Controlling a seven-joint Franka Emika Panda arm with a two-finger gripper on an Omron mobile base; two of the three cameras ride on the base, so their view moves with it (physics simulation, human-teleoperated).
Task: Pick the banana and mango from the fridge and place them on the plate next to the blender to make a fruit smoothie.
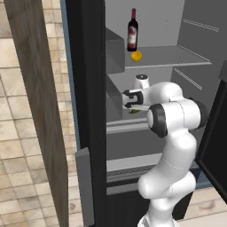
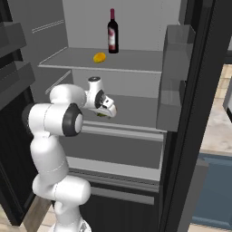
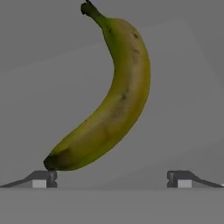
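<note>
We have our gripper point(image 3: 111, 179) wide open and holding nothing. It is right over the banana point(image 3: 107, 98), which lies flat on a grey shelf point(image 2: 136, 111) in the fridge point(image 1: 88, 111).

What could go wrong? The dark end of the banana sits near our left fingertip point(image 3: 41, 179), at about 8 o'clock. The stem points away to 12 o'clock. If we close now, we may catch just the tip, and the banana may slide or spin away.

The mango point(image 2: 99, 57) waits one shelf up, beside the bottle point(image 2: 113, 31).
</note>
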